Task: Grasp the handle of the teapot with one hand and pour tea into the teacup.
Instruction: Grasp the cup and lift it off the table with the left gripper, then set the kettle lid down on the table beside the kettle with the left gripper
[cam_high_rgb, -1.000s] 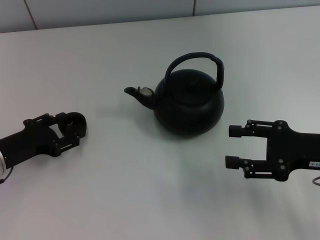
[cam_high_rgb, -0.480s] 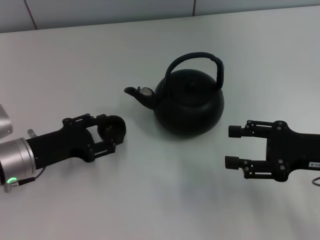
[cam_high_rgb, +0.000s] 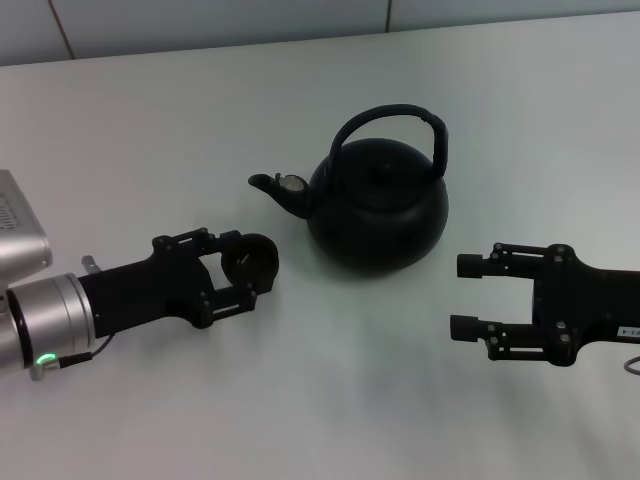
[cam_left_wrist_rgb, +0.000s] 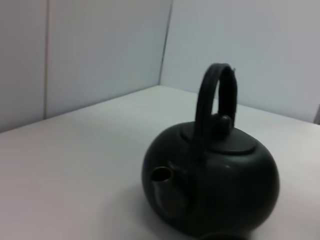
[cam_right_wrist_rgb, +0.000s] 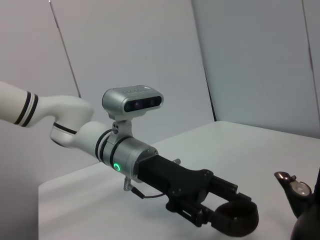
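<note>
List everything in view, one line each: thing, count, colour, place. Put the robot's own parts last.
teapot: one, matte black, upright on the table at the middle, spout toward the robot's left.
handle: one, black, arched over the teapot's top.
teacup: one, black-brown, held between the left jaws, left of the teapot and below its spout in the head view.
table: one, white, under everything.
wall: pale panels behind the table's far edge.
left gripper: one, black on a silver wrist, reaching in from the left, shut on the teacup.
right gripper: one, black, low at the right of the teapot, jaws open and holding nothing.
</note>
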